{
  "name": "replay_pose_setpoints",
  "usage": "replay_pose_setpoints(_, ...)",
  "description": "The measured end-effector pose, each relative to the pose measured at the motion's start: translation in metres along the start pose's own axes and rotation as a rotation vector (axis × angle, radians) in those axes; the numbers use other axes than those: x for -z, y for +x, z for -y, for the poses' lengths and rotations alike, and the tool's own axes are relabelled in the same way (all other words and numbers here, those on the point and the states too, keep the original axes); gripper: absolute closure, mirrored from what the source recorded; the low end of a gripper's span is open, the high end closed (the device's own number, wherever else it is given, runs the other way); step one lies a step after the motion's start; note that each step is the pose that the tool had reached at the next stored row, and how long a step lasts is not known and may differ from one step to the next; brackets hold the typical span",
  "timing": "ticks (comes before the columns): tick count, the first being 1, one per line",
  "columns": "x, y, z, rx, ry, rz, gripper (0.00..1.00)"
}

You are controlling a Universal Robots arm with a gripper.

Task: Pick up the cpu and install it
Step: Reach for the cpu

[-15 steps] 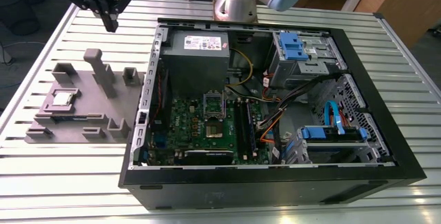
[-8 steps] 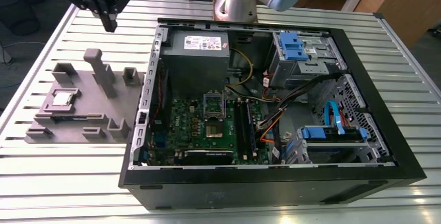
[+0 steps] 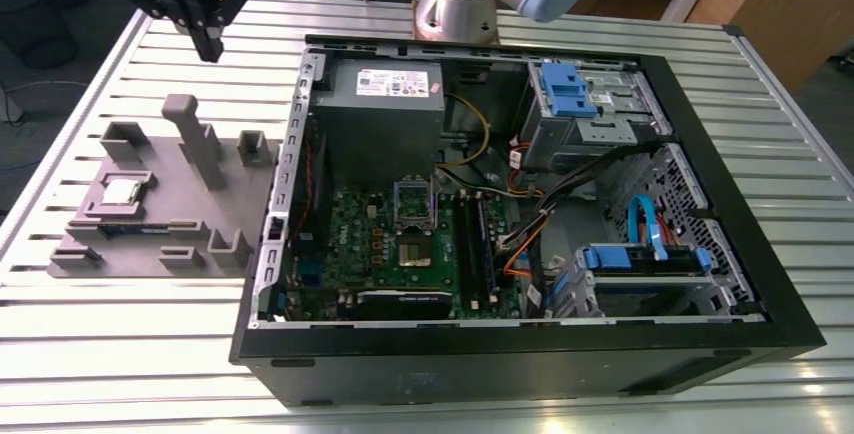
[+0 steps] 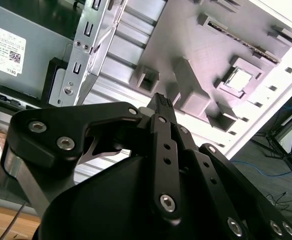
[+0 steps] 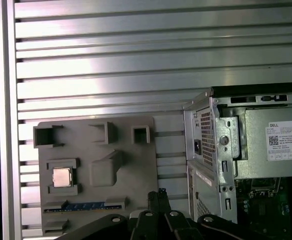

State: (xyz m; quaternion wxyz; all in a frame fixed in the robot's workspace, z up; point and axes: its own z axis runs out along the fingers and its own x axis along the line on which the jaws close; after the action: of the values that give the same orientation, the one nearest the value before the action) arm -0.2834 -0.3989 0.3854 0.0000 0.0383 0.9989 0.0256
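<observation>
On the grey fixture (image 3: 167, 204), the cpu (image 3: 124, 191) lies well apart from the fingers (image 3: 210, 44) (closed, empty)

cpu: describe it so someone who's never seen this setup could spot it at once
Find the open computer case, then the grey plastic plate beside it on the exterior view's left. The cpu sits in a square recess there: the one shiny silver square among dull grey blocks.

Exterior view: high and oblique, looking down across the slatted surface (image 3: 134, 354) at the open computer case (image 3: 534, 364) and grey fixture (image 3: 174, 199). First wrist view: straight down, well above. Second wrist view: close behind the end effector (image 4: 162, 102), apparently tilted. All three share the fixture and the near case corner.
</observation>
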Motion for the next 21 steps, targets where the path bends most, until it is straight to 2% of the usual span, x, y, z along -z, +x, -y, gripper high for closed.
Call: replay_pose_setpoints(21, -0.0001, 0.0057, 0.0005, 0.0, 0.0, 0.0, 0.9)
